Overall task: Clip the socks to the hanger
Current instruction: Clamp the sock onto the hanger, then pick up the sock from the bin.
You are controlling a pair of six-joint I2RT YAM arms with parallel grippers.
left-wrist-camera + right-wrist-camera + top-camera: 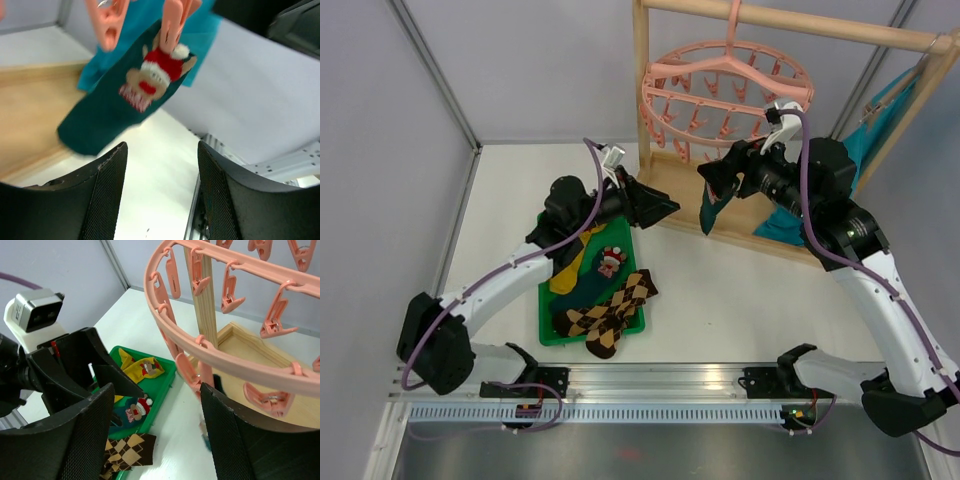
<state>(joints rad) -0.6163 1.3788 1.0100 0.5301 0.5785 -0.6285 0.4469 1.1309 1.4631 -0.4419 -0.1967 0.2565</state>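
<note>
Plainly, one dark teal fabric sock (710,212) with a red-and-white Christmas figure hung from the round pink plastic drying hanger (728,68), pinched at its cuff by a small pink clip (172,22). The left wrist view showed that teal sock (107,112) dangling free, toe end lowest, with the rack's wooden base behind it. The hanger hung by its hook from the top rail of the pale wooden rack frame (642,90), and a large plain turquoise cloth (880,115) was draped at the rack's right side. The left gripper (660,208) sat just left of the hung sock, its black fingers (107,195) spread apart with nothing between them. The right gripper (718,178) was up beside the sock's top, under the near edge of the ring, and its fingers (90,440) likewise stood wide around an empty gap. On the white table (740,300), a green plastic tray (548,330) lay near the left arm and held the other socks: a mustard yellow sock (568,270) at the far end, a second teal sock (592,292) with the same figure in the middle, and a brown-tan argyle pair (610,312) at the near end, one of them lapping over the tray's near edge.
</note>
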